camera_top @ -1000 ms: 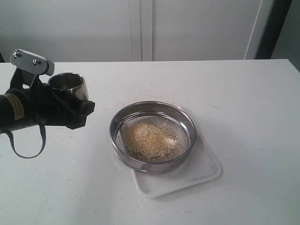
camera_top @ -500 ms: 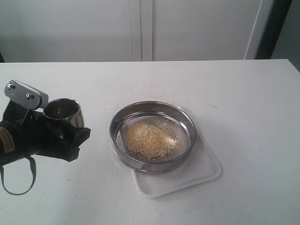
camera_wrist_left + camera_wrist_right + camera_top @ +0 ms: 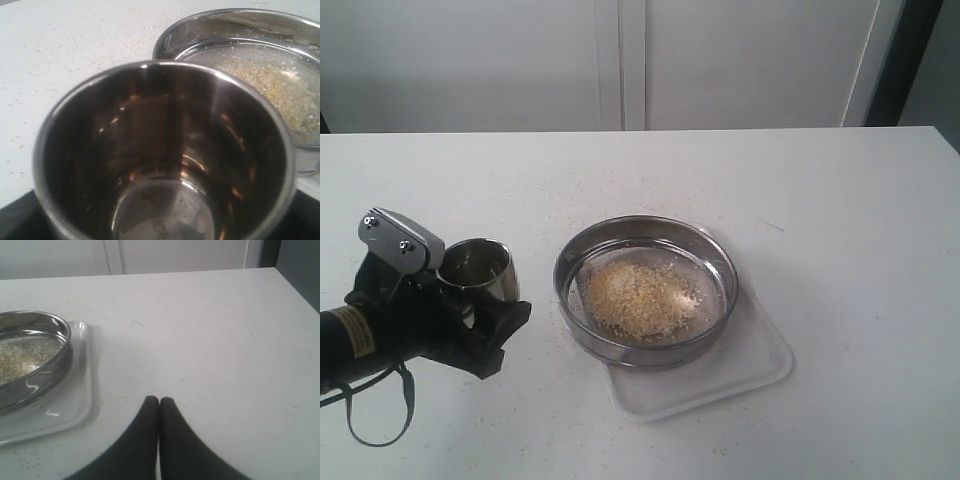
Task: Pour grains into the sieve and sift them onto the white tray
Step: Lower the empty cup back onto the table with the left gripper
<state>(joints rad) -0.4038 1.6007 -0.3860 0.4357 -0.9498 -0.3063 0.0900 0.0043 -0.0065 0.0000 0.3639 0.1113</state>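
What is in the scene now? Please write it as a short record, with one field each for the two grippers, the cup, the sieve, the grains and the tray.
left gripper: shut on steel cup
steel cup: upright, empty inside, beside the sieve
right gripper: shut, holds nothing, over the table
sieve: stands on white tray
grains: heap on the sieve's mesh
white tray: flat on the table, under the sieve

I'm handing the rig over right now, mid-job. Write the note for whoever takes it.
Left gripper: shut on the steel cup, which is upright, empty, and left of the sieve.
Right gripper: shut, holding nothing, clear of the white tray.
The sieve sits on the white tray; the grains lie heaped on its mesh.
Done: pouring.
Left: set the cup down, then sift the grains onto the tray.
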